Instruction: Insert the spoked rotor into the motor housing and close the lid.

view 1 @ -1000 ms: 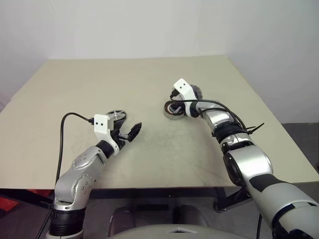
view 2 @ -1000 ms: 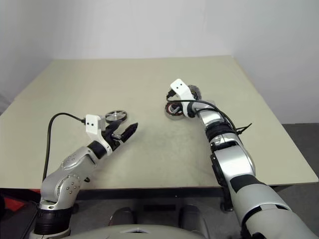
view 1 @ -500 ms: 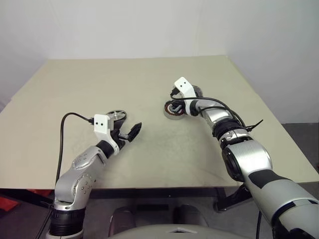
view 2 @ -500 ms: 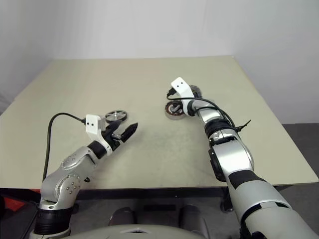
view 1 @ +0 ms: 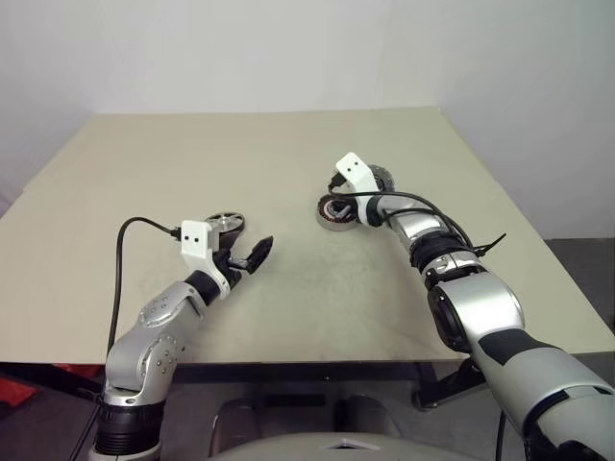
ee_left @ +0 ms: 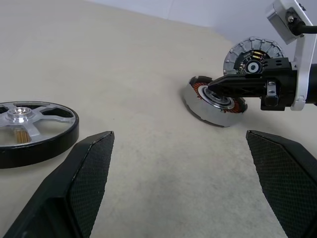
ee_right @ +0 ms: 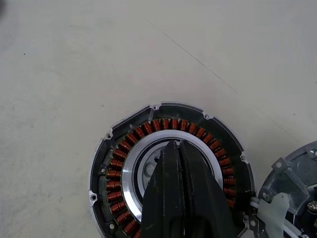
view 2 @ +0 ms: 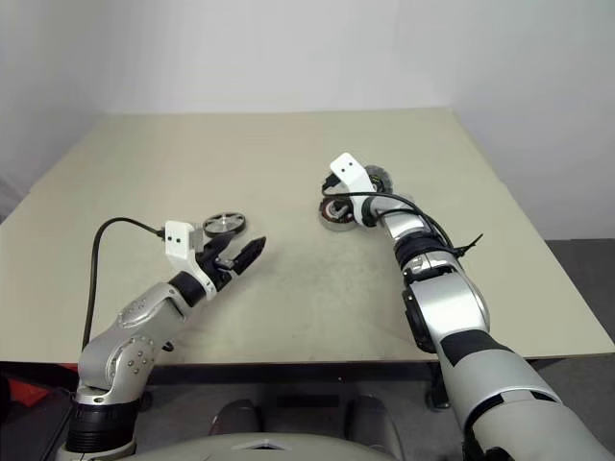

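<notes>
The short round silver-grey motor housing [ee_right: 168, 176], ringed inside with copper-brown windings, sits right of centre on the beige table [view 1: 288, 154]. Tilted up just beyond it is the flat round grey lid [ee_left: 254, 55] (whether it touches the housing, I cannot tell). The right gripper [ee_right: 177, 148], fingers pressed together and holding nothing, points into the housing's central hub. Well to the left lies the dark-rimmed, silver-spoked rotor [ee_left: 30, 125], beside the wide-open, empty left gripper [view 1: 248, 255].
</notes>
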Controlling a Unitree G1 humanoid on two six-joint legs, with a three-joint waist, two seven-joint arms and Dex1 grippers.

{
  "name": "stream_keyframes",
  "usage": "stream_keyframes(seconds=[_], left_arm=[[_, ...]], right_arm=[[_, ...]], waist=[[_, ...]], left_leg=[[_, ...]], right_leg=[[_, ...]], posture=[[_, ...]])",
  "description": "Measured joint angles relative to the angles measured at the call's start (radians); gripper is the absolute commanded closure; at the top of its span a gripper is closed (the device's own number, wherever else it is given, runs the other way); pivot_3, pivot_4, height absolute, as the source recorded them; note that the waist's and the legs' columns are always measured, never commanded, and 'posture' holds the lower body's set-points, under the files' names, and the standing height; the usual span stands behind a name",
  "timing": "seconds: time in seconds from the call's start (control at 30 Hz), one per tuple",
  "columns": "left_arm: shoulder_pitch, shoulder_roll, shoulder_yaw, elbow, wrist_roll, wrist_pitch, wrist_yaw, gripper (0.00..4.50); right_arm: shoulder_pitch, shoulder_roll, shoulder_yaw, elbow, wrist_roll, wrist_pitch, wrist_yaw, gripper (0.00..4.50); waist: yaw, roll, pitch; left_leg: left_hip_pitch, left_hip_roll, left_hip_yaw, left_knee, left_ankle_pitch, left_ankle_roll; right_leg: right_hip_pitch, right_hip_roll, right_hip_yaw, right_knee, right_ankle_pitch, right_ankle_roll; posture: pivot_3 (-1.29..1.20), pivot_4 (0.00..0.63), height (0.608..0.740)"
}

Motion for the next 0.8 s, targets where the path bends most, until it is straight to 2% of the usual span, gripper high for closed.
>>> stream_keyframes(seconds=[0.43,0.8], left_arm=[[-0.001,0.000,0.000,0.004,0.000,0.000,-0.001,0.00],[-0.005,0.000,0.000,0.012,0.000,0.000,-0.002,0.00]], right_arm=[[0.126,-0.023,0.001,-0.225,0.005,0.092,0.052,4.49],[0.150,-0.029,0.003,-0.313,0.007,0.167,0.079,4.49]], waist=[[0.000,0.000,0.000],[-0.001,0.000,0.000]], left_leg=[[0.002,0.000,0.000,0.000,0.000,0.000],[0.001,0.000,0.000,0.000,0.000,0.000]], right_leg=[[0.001,0.000,0.000,0.000,0.000,0.000],[0.001,0.000,0.000,0.000,0.000,0.000]], posture=[[0.00,0.000,0.740],[0.00,0.000,0.740]])
